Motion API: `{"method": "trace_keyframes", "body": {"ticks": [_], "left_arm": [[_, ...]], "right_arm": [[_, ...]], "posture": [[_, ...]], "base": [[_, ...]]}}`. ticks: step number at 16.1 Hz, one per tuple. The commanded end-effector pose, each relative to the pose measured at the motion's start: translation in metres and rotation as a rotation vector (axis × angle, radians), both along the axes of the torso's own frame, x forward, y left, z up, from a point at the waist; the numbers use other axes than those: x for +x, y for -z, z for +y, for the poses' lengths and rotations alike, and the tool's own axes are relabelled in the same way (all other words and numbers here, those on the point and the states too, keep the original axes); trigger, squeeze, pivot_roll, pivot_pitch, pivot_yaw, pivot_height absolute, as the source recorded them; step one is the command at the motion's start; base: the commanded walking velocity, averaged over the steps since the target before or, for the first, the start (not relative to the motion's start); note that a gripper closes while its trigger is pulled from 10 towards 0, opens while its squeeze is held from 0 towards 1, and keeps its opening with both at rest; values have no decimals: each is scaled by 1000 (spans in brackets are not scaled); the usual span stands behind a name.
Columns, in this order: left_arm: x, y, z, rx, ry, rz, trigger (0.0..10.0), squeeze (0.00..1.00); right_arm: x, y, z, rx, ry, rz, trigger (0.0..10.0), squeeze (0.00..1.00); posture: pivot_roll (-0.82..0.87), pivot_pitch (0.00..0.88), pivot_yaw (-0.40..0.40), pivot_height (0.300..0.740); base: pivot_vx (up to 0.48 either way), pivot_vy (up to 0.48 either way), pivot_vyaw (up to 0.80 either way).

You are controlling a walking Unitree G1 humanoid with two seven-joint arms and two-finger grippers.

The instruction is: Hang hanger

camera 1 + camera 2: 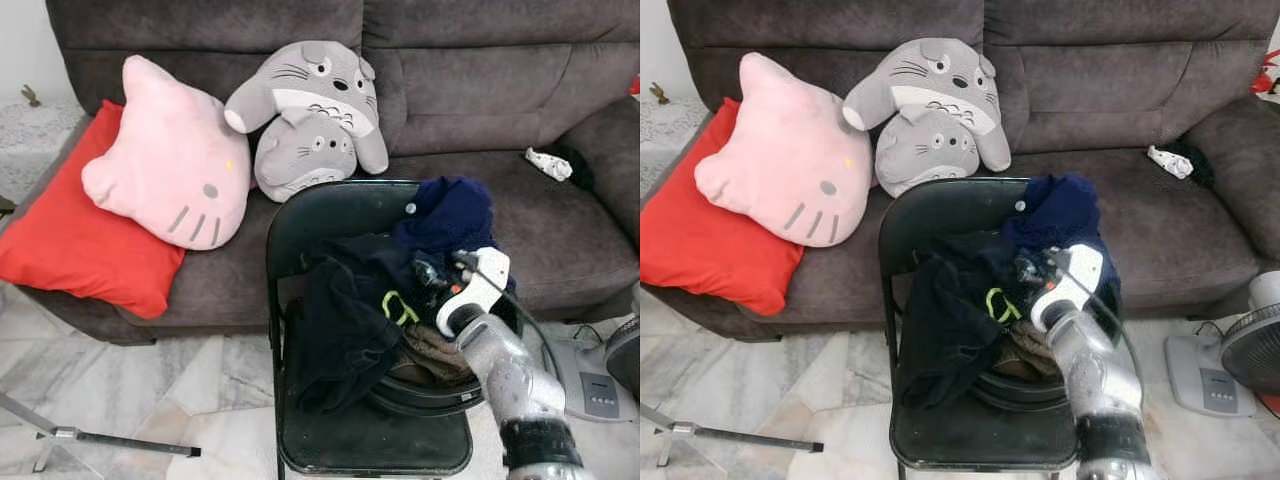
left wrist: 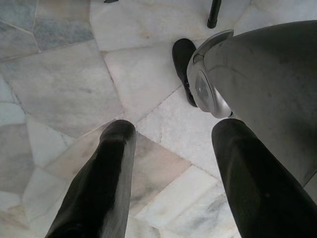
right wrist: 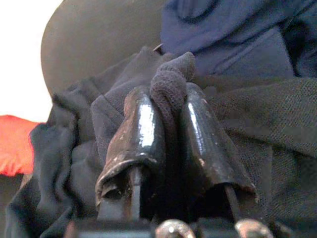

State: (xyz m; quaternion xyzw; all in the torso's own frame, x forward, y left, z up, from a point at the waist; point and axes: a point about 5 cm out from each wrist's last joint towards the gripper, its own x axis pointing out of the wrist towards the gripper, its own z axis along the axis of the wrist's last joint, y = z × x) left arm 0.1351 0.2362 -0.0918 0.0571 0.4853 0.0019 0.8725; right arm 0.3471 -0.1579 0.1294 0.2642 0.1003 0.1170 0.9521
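Note:
A black folding chair (image 1: 330,215) stands before the sofa with a round black basket (image 1: 420,397) of clothes on its seat. A dark garment (image 1: 340,320) with a yellow-green mark spills over the basket's rim, and a navy blue garment (image 1: 450,215) lies piled behind it. My right gripper (image 1: 430,272) reaches into the pile from the right. In the right wrist view the right gripper (image 3: 168,101) is shut on a fold of the dark cloth (image 3: 171,79), pinched between both fingers. My left gripper (image 2: 173,128) hangs open over the marble floor, holding nothing.
A grey sofa (image 1: 480,80) carries a pink cat cushion (image 1: 175,160), a red cushion (image 1: 70,235), grey plush toys (image 1: 310,110) and a small white item (image 1: 548,163). A fan base (image 1: 590,375) stands at the right. A metal stand leg (image 1: 90,437) lies on the floor at the left.

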Motion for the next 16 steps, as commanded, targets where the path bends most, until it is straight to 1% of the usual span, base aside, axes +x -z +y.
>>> {"method": "trace_keyframes", "body": {"ticks": [1,3,4,6,7,8,9,11,12,13,15,16], "left_arm": [[-13,4,2,11,4,45,10000,0],[-14,4,2,11,3,45,10000,0],[-14,4,2,10,4,46,10000,0],[-13,4,2,10,7,46,10000,0],[-13,4,2,9,7,46,10000,0],[-13,4,2,9,8,45,10000,0],[-12,4,1,8,9,44,10000,0],[-12,4,1,7,10,43,10000,0],[-12,4,1,8,11,43,10000,0],[-12,4,1,8,12,43,10000,0],[-12,4,1,9,12,43,10000,0],[-12,4,1,9,12,43,10000,0]], "right_arm": [[-9,-3,8,-54,-36,-19,0,0],[-27,-16,17,-63,-95,-110,0,0],[-41,-20,22,-84,-143,-142,0,0],[-63,-16,18,-163,-176,-135,0,0],[-66,-16,17,-166,-172,-134,0,0],[-77,-14,15,-170,-162,-122,0,0],[-88,-14,18,-163,-186,-121,0,0],[-114,-17,29,-141,-341,-119,0,0],[-125,-16,33,-168,-426,-111,0,0],[-135,-12,29,-213,-491,-96,0,0],[-140,-6,22,-266,-524,-65,0,0],[-142,-1,15,-328,-532,-30,0,0]], "posture": [[-83,192,3,740],[-85,193,1,740],[-87,193,1,740],[-99,196,-3,740],[-101,196,-4,740],[-104,195,-6,740],[-104,195,-6,740],[-107,197,-7,740],[-111,199,-8,740],[-113,199,-8,740],[-114,201,-9,740],[-114,201,-9,740]], "base": [[0,0,0],[0,0,0],[0,0,0],[0,0,0],[0,0,0],[0,0,0],[0,0,0],[0,0,0],[0,0,0],[0,0,0],[0,0,0],[0,0,0]]}}
